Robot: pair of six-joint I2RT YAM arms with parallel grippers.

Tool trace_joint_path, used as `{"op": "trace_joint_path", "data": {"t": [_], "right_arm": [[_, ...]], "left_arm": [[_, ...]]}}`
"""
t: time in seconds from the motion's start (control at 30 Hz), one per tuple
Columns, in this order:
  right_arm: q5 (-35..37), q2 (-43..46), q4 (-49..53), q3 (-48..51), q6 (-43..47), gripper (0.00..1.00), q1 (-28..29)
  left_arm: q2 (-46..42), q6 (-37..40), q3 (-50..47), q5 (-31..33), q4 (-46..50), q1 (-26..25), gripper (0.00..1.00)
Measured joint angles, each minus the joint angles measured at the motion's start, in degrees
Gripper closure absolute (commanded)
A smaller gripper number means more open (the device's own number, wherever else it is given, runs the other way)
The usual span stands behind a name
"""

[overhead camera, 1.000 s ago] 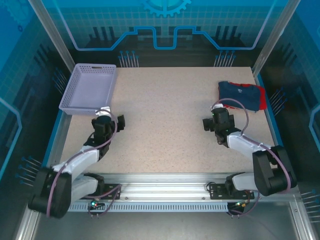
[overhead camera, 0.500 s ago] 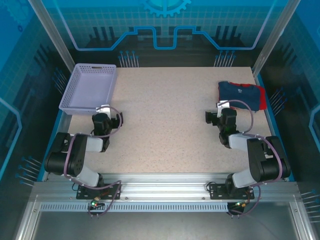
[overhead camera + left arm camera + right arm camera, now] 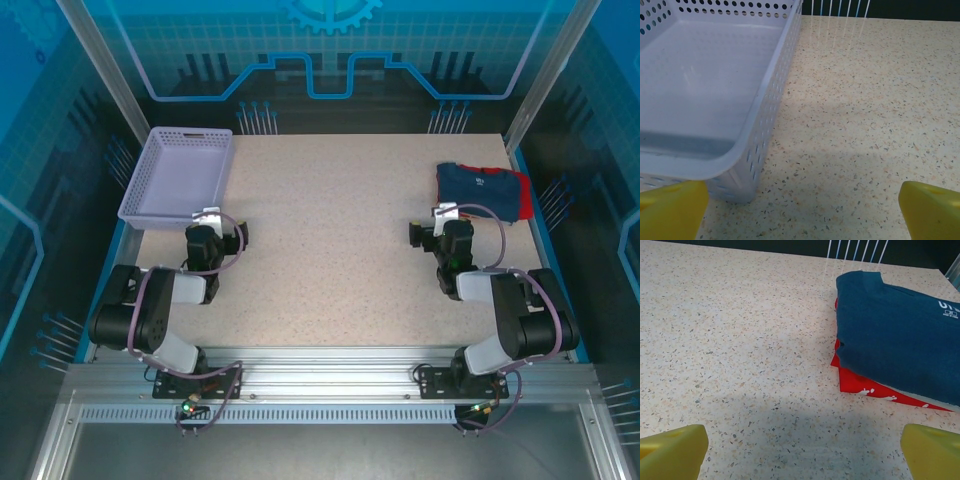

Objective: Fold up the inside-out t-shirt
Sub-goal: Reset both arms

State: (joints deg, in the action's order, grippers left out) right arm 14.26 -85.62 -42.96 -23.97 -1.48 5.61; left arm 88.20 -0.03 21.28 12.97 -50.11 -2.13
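The inside-out t-shirt [image 3: 480, 187] is a dark navy folded stack at the back right of the table, lying on top of a bright red garment [image 3: 524, 203]. In the right wrist view the t-shirt [image 3: 895, 335] fills the upper right, with white print near its edge and the red garment [image 3: 860, 383] sticking out beneath it. My right gripper [image 3: 438, 226] stands open just in front of it, with bare table between its yellow fingertips [image 3: 675, 450]. My left gripper [image 3: 220, 228] is open too, by the basket's near corner, holding nothing.
A lilac perforated basket [image 3: 190, 132] sits at the back left, and its inside is bare in the left wrist view [image 3: 774, 85]. Speckled tabletop [image 3: 330, 240] stretches between the two arms. Blue enclosure walls and metal posts ring the table.
Both arms have folded back, elbows drawn up near their bases, while the grippers stayed near the same spots facing the back. The t-shirt has not moved.
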Motion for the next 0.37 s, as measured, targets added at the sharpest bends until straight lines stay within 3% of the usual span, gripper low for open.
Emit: {"op": "trace_joint_path", "data": {"t": [0.37], "right_arm": [[0.02, 0.00, -0.83, 0.00, 0.00, 0.00, 0.00]], "left_arm": [[0.00, 0.00, 0.00, 0.00, -0.02, 0.00, 0.01]]}}
